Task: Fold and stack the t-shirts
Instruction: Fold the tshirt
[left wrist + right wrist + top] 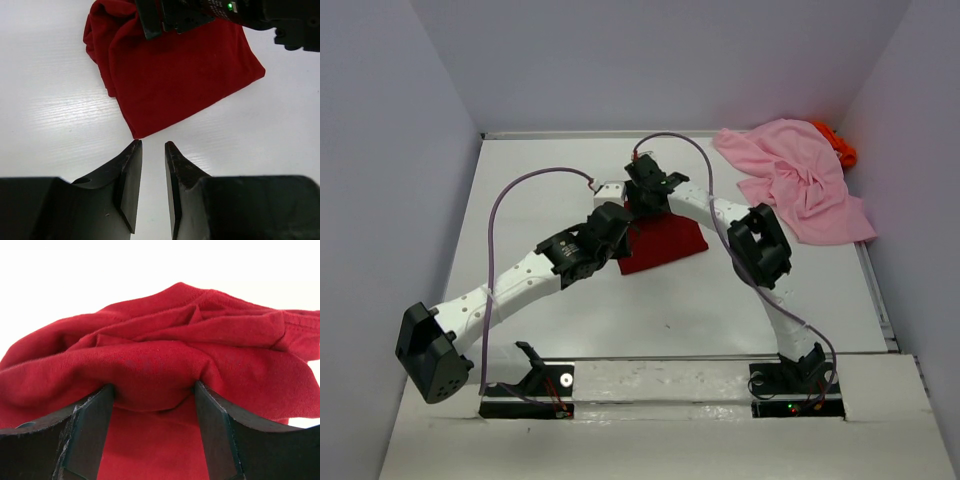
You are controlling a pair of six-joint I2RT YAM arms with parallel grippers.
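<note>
Now, a fold of the dark red t-shirt [160, 355] lies between the open jaws of the right gripper [154, 390]; the left gripper [152, 145] is held narrowly parted, empty, beside it

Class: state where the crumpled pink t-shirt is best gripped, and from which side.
Probably pinch the raised bunched ridge mid-way across the pink t-shirt, from above: its edges lie flat on the table, and the orange t-shirt crowds its far side.

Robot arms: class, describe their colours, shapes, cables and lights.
The left arm and right arm have white links, black joints and bases. A thin purple cable trails along each. Jaws: flat black tapered blades. A green light shows on the right wrist.
</note>
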